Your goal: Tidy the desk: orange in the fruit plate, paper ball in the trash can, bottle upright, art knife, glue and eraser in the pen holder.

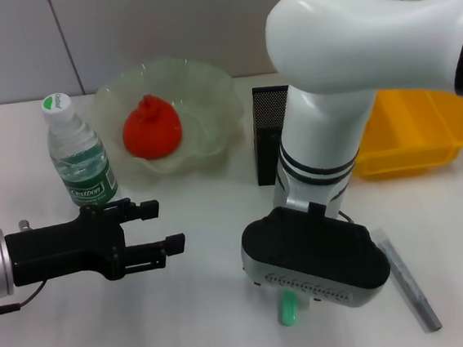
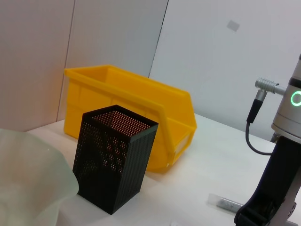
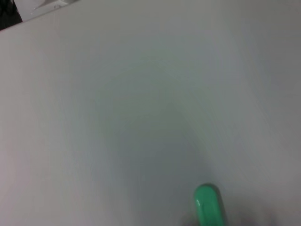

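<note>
The red-orange rounded orange (image 1: pixel 151 126) already lies in the pale-green scalloped fruit plate (image 1: pixel 207 90) near the desk's far edge, and the clear bottle (image 1: pixel 78 151) stands upright beside it. The black mesh pen holder (image 1: pixel 270 129) looks empty. The right gripper (image 1: pixel 292 305) hangs low over a green stick (image 1: pixel 289 308) near the front edge; I cannot tell its grip. The left gripper (image 1: pixel 167 226) waits wide open.

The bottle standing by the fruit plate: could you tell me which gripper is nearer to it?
Left. The left gripper hovers just in front of the bottle, jaws open. The right gripper is low over the desk, well off toward the robot's right, in front of the pen holder.
</note>
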`<state>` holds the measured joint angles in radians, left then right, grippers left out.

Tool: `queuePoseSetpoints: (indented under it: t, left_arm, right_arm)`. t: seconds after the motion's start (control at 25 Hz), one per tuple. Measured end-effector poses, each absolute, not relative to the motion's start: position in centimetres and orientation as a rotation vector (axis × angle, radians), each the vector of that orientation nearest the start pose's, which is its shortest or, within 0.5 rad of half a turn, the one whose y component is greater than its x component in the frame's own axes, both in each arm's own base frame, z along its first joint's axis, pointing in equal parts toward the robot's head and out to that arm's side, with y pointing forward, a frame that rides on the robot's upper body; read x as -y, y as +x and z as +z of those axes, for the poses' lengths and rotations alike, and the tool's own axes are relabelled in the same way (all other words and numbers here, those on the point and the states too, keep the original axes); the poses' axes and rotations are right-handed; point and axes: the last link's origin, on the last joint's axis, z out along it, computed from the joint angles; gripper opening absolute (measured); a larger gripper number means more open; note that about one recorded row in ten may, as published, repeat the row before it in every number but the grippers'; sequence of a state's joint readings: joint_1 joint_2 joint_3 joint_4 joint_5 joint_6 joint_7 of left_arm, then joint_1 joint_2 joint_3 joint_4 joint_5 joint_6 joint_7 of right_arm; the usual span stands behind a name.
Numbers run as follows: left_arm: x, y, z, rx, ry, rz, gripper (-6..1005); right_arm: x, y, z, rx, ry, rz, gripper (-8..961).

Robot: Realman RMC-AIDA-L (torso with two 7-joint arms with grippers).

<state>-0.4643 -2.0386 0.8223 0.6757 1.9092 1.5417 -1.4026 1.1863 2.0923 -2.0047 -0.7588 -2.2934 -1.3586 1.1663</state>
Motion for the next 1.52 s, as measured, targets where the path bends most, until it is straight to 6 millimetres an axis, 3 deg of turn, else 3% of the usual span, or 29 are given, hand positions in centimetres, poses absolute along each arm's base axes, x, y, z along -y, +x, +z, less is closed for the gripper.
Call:
queuePoseSetpoints:
  t: [0.28,0.68,1.52]
  left_arm:
    - [-31.9,-27.5,0.3,0.615,-2.746,-0.65,785]
    - [-31.7,-27.8,0.2,0.622,-2.737,-0.655,785]
    - [-31.8,-27.9,0.3,0.643,-2.712,-0.666,785]
  right_arm:
    - [-34.9,10.1,-12.8,1.931,-2.771,-1.036,824]
    - [-34.7,10.3,-12.9,1.95,-2.761,-1.032,567]
    - [-35.1,10.6,-12.9,1.984,-2.732,-1.056,410]
